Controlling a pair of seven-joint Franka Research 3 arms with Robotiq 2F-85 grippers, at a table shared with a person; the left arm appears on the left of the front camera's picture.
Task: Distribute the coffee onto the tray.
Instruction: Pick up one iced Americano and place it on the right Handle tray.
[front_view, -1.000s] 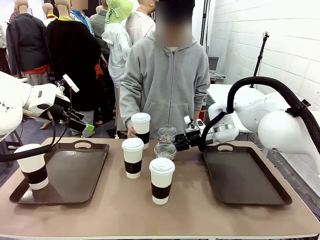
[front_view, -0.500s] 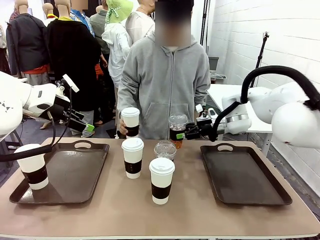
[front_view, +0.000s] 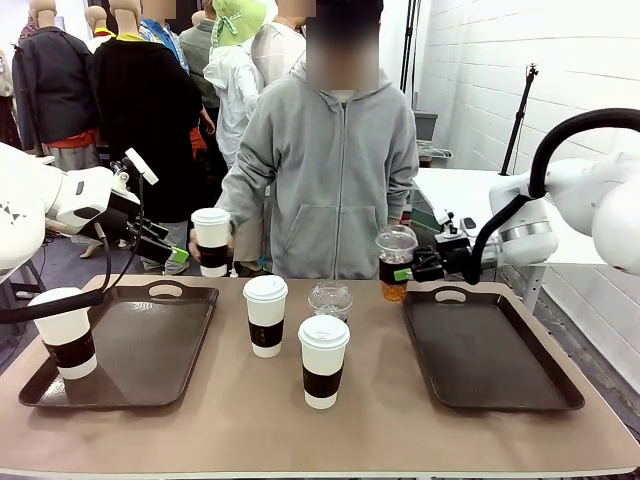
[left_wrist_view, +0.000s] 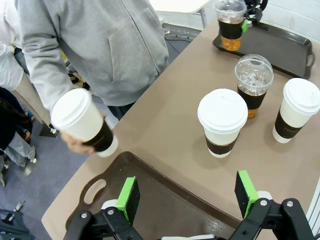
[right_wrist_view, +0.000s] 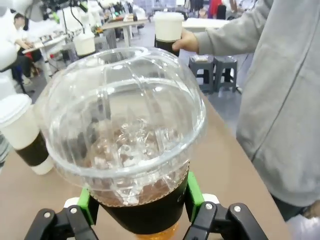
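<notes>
- While my right gripper (front_view: 404, 272) clamps the dome-lidded cup (front_view: 396, 250) aloft beside the right tray's (front_view: 490, 350) far corner, I hold it upright.
- I'd clear the rim, lower gently, then release.
- Left gripper (left_wrist_view: 186, 195) gapes, empty.

Three cups crowd mid-table: tall cup (front_view: 265, 314), near cup (front_view: 323, 360), dome cup (front_view: 330, 299). The right tray (front_view: 490, 375) lies bare, a gripped cup (front_view: 395, 263) hanging by its far left corner. The left tray (front_view: 140, 350) is open save a corner cup (front_view: 63, 332); a person's hand (left_wrist_view: 75, 143) holds a raised cup (front_view: 211, 235) beyond it.
</notes>
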